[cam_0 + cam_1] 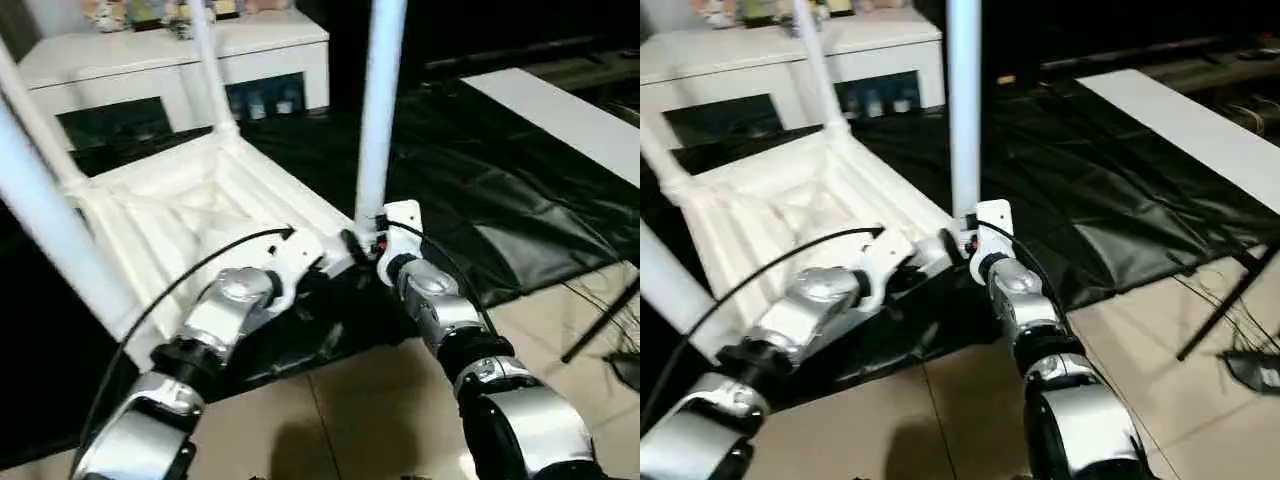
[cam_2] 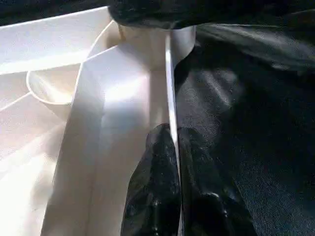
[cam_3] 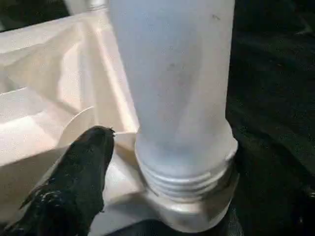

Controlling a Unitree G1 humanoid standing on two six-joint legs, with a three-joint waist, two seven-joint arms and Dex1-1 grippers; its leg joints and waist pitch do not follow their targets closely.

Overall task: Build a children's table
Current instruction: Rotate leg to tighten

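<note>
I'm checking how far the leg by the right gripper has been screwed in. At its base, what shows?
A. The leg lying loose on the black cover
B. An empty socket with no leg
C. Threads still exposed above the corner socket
C: in the right wrist view the leg stands upright in the corner socket of the tabletop, with thread ridges visible above the socket's rim.

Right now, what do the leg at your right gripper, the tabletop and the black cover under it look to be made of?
Leg: probably moulded plastic, matte white, with moulded threads at its base.
Tabletop: looks like the same white plastic, smooth with a slight sheen, ribs moulded into the underside.
Black cover: seems a thin plastic sheet or coated fabric; it is glossy and creased.
</note>
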